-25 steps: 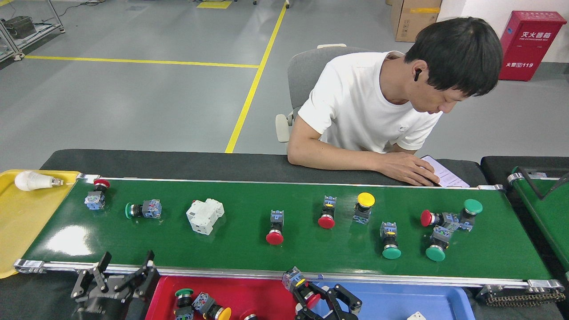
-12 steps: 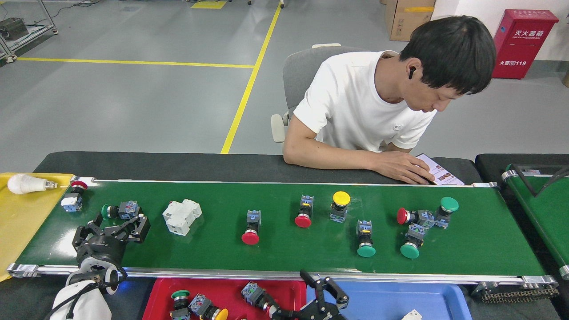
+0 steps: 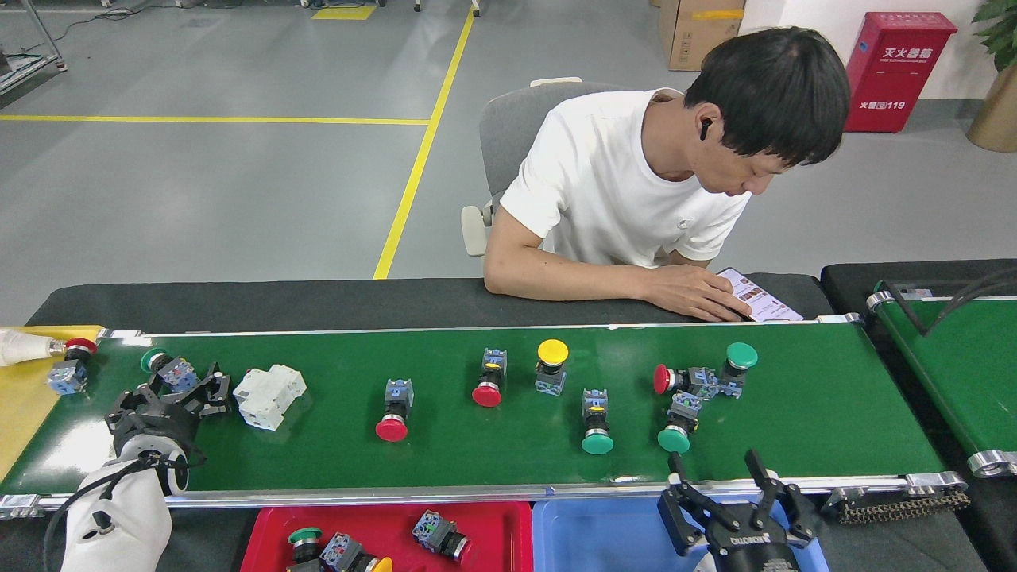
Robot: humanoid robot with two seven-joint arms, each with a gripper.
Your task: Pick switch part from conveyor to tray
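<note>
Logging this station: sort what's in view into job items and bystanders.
Job: conveyor; red tray; green-capped switch by the left end effector; right end effector.
Bystanders: blue tray; white breaker; phone; bulb.

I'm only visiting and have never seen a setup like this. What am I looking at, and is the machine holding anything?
This picture is taken from the robot's own head, looking down over its work. The long green conveyor carries push-button switch parts with red, green and yellow caps, plus a white breaker block. Across it a person sits looking at a phone. The white arm at lower left ends in the left gripper, whose dark fingers reach around a green-capped switch; whether they have closed on it is hard to tell. The right gripper at the bottom is open and empty, above a blue tray. The red tray beside it already holds a few switches.
</note>
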